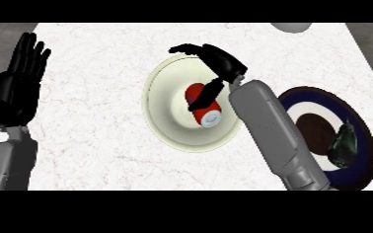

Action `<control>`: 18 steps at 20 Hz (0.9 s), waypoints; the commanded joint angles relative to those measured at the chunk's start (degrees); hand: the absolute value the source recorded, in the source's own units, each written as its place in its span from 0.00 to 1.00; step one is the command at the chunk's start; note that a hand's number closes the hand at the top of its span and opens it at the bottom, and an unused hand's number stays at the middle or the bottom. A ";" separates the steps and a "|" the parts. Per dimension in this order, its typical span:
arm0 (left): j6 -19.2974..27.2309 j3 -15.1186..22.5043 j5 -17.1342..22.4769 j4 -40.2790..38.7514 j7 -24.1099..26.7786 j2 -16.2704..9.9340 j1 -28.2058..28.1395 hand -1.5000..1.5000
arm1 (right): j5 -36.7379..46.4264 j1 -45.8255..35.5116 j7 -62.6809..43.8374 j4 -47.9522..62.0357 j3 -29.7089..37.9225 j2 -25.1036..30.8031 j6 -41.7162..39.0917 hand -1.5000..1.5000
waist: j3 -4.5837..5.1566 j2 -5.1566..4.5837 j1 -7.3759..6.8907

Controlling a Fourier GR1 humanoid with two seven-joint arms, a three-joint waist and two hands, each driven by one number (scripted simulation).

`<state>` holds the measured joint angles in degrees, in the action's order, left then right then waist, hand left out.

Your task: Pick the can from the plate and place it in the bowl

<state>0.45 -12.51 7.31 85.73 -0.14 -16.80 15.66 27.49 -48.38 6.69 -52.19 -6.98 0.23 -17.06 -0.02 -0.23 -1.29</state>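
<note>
Nearest us, toward the tabletop's right edge, sat a dark plate [348, 128] carrying a dark green vegetable [342, 145]. Mid-tabletop, the red can [203, 103] lay on its side in the cream bowl [164, 123]. Our right hand [218, 61] hung over it, fingers relaxed, holding nothing, thumb close to the can; lifting carelessly could knock it rolling. Our left hand [22, 76] rested open at the left edge.

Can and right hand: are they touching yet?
Touching. In the head view the right hand has its thumb lying across the can, which lies in the cream bowl.
</note>
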 commanded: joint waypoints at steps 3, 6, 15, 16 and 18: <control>1.08 -0.12 -0.87 0.41 0.83 0.59 -0.84 0.50 | -7.00 -1.52 4.12 0.64 9.38 2.60 4.67 0.00 | 0.00 0.04 0.77; 0.34 -0.76 -0.15 -0.60 0.07 -0.29 0.75 0.50 | -8.25 -4.72 4.02 4.94 13.50 4.52 6.97 0.00 | 0.01 -0.05 0.68; -1.09 -0.62 0.63 -0.71 1.45 0.17 0.26 0.50 | -14.18 -9.58 14.18 23.59 24.14 18.83 -0.90 0.00 | -0.03 -0.72 -0.69; -2.08 -0.90 1.18 -0.91 0.85 -0.67 0.31 0.50 | -15.94 -11.52 13.33 24.82 26.23 20.73 -2.26 0.00 | -0.04 -0.89 -1.08; 0.11 1.55 -0.69 0.17 0.17 1.73 1.04 0.50 | -15.42 -11.68 16.42 29.22 26.62 23.09 -3.86 0.00 | -0.09 -1.17 -1.60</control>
<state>0.18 -12.32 7.32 86.17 -0.22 -16.27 15.91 13.34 -57.77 19.31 -30.23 16.74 18.49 -17.93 -0.07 -0.95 -2.07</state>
